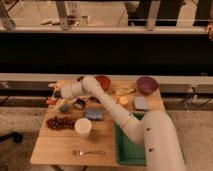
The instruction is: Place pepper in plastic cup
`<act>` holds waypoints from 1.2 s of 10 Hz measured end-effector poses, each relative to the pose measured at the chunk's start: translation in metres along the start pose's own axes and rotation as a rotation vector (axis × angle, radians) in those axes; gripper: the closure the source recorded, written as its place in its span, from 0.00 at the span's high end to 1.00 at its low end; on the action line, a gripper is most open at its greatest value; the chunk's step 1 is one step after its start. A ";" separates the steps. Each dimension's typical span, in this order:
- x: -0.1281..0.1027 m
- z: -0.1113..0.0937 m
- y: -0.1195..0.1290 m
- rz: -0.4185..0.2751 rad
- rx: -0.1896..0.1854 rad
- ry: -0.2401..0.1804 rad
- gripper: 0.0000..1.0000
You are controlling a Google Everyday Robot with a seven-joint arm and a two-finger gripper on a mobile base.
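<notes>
The pepper [50, 101] is a small red-orange piece in the air at the gripper, by the table's left edge. My gripper [56, 91] is at the end of the white arm, which reaches left across the table. The gripper hovers just above and to the right of the pepper. The plastic cup [83, 127] is white and stands upright nearer the front, to the right of the pepper.
A dark bunch of grapes [59, 121] lies left of the cup. A red bowl [103, 81] and a purple bowl [147, 84] stand at the back. Blue items [94, 115], a fork [87, 151] and a green tray [127, 146] are also on the table [55, 147].
</notes>
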 end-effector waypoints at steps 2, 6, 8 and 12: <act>-0.018 -0.012 0.001 -0.022 0.011 0.018 0.80; -0.036 -0.039 0.012 -0.051 0.011 0.097 0.80; -0.035 -0.044 0.018 -0.058 0.002 0.155 0.80; -0.036 -0.047 0.023 -0.078 -0.011 0.277 0.80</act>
